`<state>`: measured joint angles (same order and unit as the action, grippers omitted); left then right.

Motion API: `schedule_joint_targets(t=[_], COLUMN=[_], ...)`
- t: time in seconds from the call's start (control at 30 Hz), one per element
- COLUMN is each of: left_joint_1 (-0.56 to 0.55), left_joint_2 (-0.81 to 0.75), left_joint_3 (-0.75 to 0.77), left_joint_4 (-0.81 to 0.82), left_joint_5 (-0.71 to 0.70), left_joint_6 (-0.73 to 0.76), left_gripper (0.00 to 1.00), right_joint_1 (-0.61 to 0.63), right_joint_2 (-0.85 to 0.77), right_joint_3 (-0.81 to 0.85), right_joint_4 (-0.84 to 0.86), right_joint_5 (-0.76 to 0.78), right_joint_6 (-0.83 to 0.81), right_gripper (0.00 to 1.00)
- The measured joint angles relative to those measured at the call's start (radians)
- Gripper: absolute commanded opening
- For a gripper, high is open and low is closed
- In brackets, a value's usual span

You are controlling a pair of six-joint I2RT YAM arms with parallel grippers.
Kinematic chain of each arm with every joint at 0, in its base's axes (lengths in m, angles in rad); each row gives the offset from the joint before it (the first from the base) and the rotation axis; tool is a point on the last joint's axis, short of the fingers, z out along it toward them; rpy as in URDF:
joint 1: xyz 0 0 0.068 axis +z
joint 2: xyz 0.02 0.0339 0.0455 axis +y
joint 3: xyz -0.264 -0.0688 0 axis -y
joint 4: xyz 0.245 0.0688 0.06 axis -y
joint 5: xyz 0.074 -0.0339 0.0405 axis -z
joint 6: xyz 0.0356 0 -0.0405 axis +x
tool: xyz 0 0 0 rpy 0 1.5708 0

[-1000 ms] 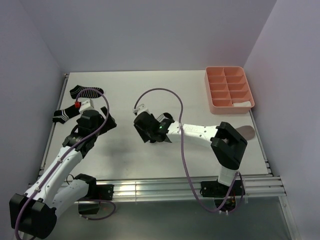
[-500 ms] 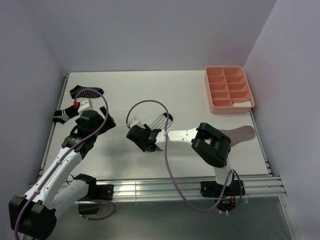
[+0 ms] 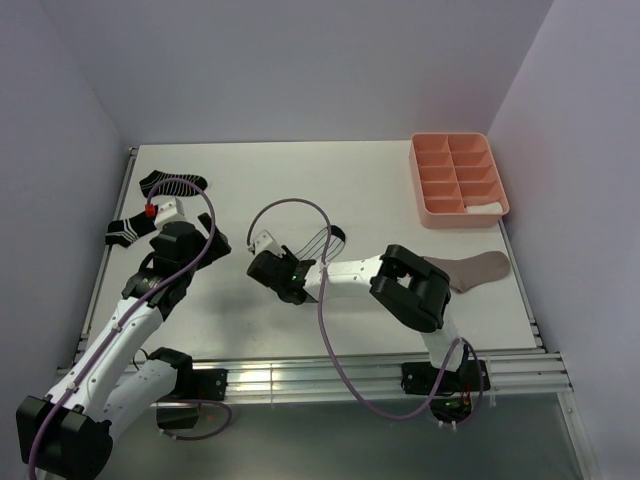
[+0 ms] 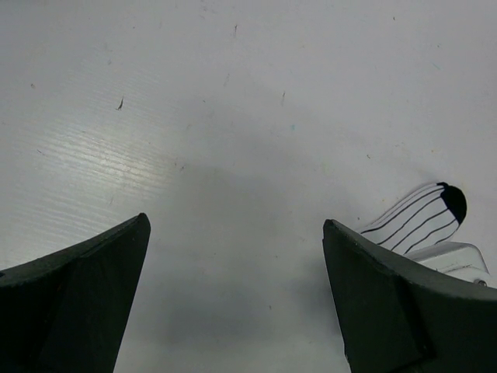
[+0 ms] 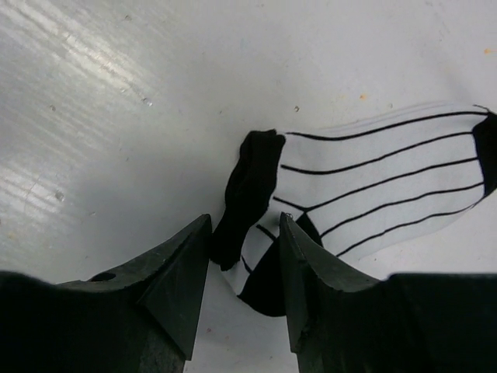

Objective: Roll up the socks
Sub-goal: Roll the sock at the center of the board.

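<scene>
My right gripper (image 5: 245,233) straddled the crumpled black heel of the soft striped sock (image 5: 373,179), whose thin-lined white body ran toward two o'clock. Whether it pinched, I couldn't tell. My left gripper (image 4: 234,225) gaped wide.

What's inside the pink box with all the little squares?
A white sock lies in the near right compartment of the pink tray. The other compartments show only their pink floors. The near wall hides a sliver of the front row.
</scene>
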<state>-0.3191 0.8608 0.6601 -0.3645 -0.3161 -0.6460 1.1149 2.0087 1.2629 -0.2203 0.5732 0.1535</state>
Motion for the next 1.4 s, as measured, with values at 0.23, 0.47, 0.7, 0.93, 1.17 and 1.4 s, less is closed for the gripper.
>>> schedule_joint_targets(t=[0.23, 0.47, 0.7, 0.93, 1.17, 1.4], left_joint_1=[0.0, 0.0, 0.0, 0.0, 0.0, 0.0], left_joint_2=[0.0, 0.002, 0.01, 0.03, 0.068, 0.134], left_joint_3=[0.0, 0.0, -0.003, -0.003, -0.003, -0.01], left_joint_4=[0.0, 0.001, 0.005, 0.009, 0.009, 0.014], left_joint_5=[0.0, 0.002, 0.014, 0.048, 0.09, 0.16], left_joint_6=[0.0, 0.002, 0.008, 0.013, 0.016, 0.002], left_gripper=[0.98, 0.98, 0.97, 0.94, 0.9, 0.88], right_joint_1=[0.0, 0.0, -0.016, -0.066, -0.179, -0.302], right_joint_2=[0.018, 0.018, -0.029, -0.032, -0.032, -0.023], right_joint_3=[0.001, -0.014, -0.027, 0.041, 0.075, 0.082], right_joint_4=[0.023, 0.032, 0.013, -0.075, -0.133, -0.145], right_joint_5=[0.039, 0.044, -0.137, -0.406, -0.695, -0.959], right_joint_6=[0.001, 0.013, 0.032, 0.079, 0.132, 0.17], right_gripper=[0.34, 0.0, 0.0, 0.0, 0.0, 0.0])
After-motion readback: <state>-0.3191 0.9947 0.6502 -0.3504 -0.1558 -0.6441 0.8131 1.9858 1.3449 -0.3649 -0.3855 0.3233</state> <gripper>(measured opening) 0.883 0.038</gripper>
